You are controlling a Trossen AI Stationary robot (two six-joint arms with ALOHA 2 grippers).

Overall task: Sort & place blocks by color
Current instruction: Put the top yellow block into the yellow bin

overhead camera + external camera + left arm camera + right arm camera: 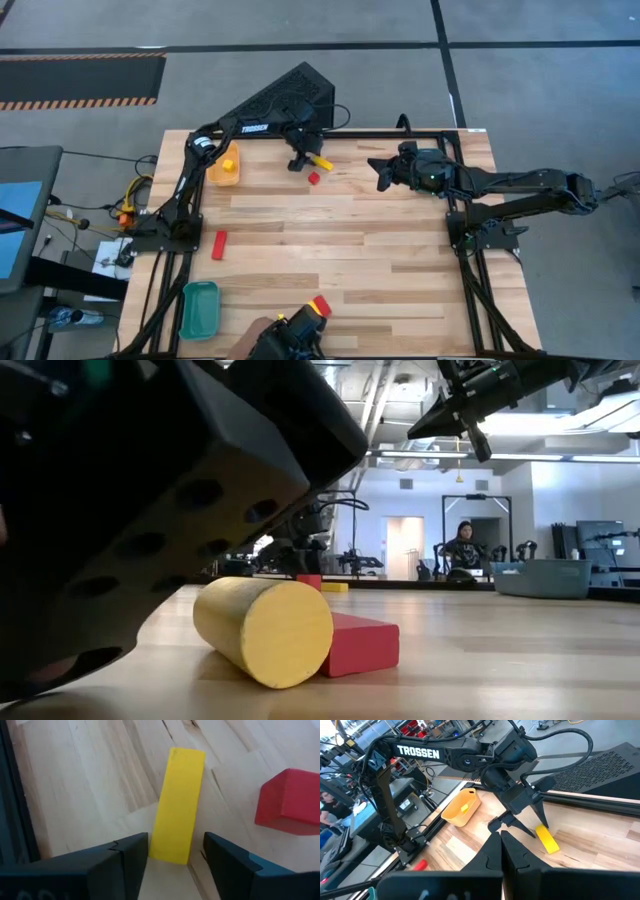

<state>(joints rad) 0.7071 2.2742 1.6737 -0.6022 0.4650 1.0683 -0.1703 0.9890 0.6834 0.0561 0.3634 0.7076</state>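
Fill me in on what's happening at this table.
The left claw is open and set around one end of a yellow bar lying on the table, beside a red cube. The yellow tray already holds a yellow block. The right claw hangs above the table, shut. A red bar lies unsorted.

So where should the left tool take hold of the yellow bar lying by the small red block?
Probably across its two long sides near the end, coming straight down. The yellow bar lies flat on the table, and the left tool is open with a finger on either side of that end; the red block sits clear.
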